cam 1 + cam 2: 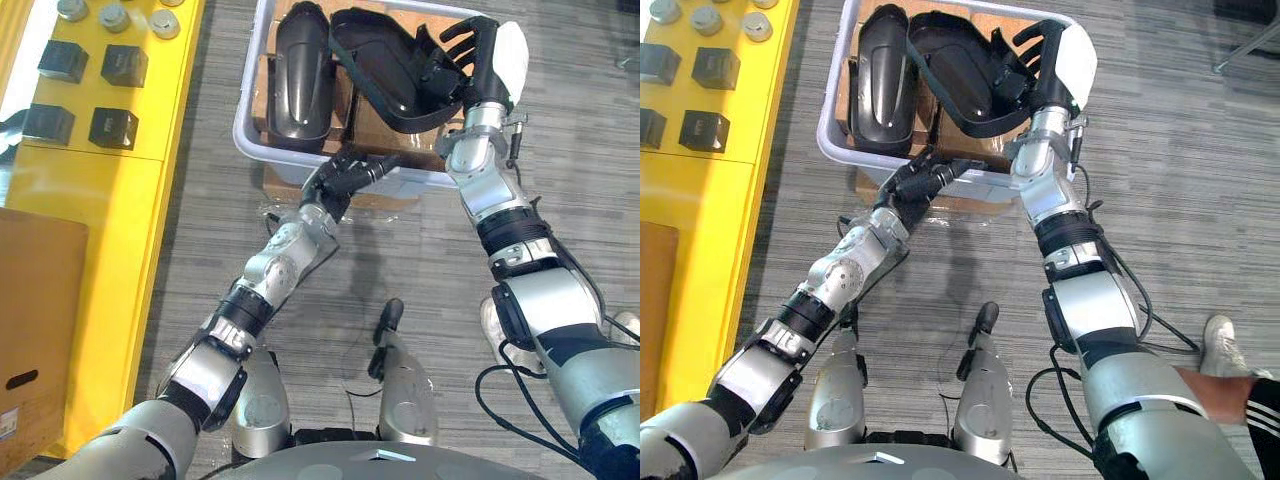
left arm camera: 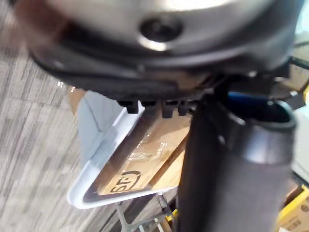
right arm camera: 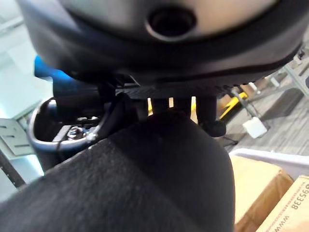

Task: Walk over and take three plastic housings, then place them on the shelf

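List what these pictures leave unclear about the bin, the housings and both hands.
- Bin: the far end is partly cut off by the eye views' top edge, and the housings overlap, so their count is unsure.
- Right hand: whether it grips the housing; in the right wrist view that housing's dark bulk hides the contact.
- Left hand at the bin's near rim: in the left wrist view a blurred dark shape blocks it.

Right hand (image 1: 482, 58) is reaching toward one o'clock, fingers curling (back white-covered); left hand (image 1: 341, 177) is hovering at twelve, fingers relaxed.
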Available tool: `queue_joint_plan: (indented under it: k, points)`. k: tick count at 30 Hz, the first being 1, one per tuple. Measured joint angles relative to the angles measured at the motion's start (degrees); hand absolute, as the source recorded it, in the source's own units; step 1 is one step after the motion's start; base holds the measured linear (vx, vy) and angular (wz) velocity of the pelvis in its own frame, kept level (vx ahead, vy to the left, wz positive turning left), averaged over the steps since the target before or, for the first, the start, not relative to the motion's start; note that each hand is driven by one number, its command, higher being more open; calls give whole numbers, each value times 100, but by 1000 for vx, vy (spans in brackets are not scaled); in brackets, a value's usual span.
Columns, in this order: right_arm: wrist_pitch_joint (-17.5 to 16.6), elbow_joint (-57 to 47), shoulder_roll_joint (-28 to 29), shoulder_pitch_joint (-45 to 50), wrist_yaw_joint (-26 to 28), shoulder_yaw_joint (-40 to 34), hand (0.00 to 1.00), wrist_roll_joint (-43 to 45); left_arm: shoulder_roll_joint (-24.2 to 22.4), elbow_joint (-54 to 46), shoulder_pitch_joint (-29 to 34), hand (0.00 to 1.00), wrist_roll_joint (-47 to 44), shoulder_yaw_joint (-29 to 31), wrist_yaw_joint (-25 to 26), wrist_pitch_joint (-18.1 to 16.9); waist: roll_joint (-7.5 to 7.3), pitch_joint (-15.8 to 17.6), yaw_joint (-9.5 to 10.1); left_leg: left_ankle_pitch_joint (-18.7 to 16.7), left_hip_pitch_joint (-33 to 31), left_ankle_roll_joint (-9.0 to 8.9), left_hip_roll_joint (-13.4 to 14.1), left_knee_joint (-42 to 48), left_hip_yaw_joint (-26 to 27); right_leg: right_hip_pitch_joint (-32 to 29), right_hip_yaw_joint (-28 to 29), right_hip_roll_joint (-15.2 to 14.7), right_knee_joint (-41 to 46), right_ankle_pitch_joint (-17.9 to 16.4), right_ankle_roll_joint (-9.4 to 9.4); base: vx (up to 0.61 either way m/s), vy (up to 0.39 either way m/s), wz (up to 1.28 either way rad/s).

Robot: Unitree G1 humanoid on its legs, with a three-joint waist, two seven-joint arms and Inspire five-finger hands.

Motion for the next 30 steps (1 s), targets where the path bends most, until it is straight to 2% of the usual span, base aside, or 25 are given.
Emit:
queue_joint_plan:
  k: [3, 6, 8, 12, 18, 23, 30]
  points:
    - [-11, 0, 15, 11, -1, 61, 0, -58, -5, 141, -117, 100, -329, 77, 23, -25, -4, 2, -4, -2, -1, -3, 5, 0, 5, -6, 8, 7, 0, 0, 0, 0, 0, 0]
    - [-167, 1, 42, 12, -39, 74, 0, -518, -8, 161, -152, 100, -1129, 218, 31, -117, -23, 10, -15, -7, -3, -9, 18, 0, 11, -13, 13, 22, -2, -1, -1, 6, -20, -1]
    - [-268, 0, 49, 13, -106, 132, 0, -693, -7, 257, -269, 100, -1542, 228, 47, -228, -66, 27, -24, -8, -3, -10, 19, 0, 13, -13, 15, 23, -3, -1, -1, 0, 0, 0]
    - [-420, 0, 127, 59, -153, 241, 0, -902, 35, 375, -509, 100, -2634, 362, 12, -411, -267, 70, -81, -10, -3, -12, 19, 1, 15, -14, 18, 23, -4, 0, -1, 0, 0, 0]
    - [-491, -2, 133, 277, -176, 337, 0, -900, 96, 432, -615, 100, -3717, 539, -222, -636, -298, 64, -72, -11, -2, -12, 19, 1, 15, -13, 21, 24, -4, 0, -1, 0, 0, 0]
    - [-527, -2, 132, 336, -207, 336, 0, -902, 113, 563, -664, 100, -4041, 687, -354, -732, -301, 65, -97, -10, 0, -12, 19, 1, 15, -11, 23, 25, -4, 0, -1, 0, 0, 0]
    - [-883, -215, 133, 494, -216, 366, 0, -1259, 149, 665, -776, 100, -4170, 682, -345, -674, -380, 72, -115, -10, 4, -12, 19, 2, 14, -5, 25, 26, -4, 0, -1, 0, 0, 0]
